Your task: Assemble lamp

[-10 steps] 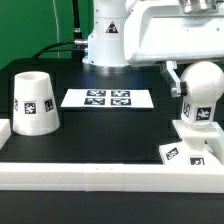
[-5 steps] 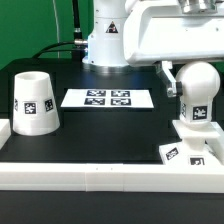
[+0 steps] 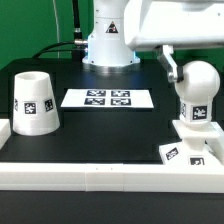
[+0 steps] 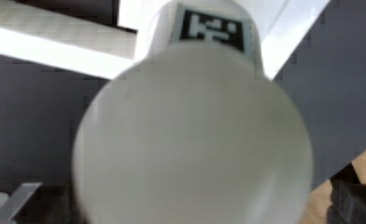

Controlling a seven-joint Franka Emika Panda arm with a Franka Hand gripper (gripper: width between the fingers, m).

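Since the bulb stands upright on the base at the exterior view's right, judge the step as seating or twisting it home. Keep the hand centred over the bulb's axis, turn without tipping, and avoid dragging the base across the surface. Note one finger just beside the bulb's upper flank, the other hidden. The hand is slack, not gripping. Leave the shade, well apart at the exterior view's left, for later.
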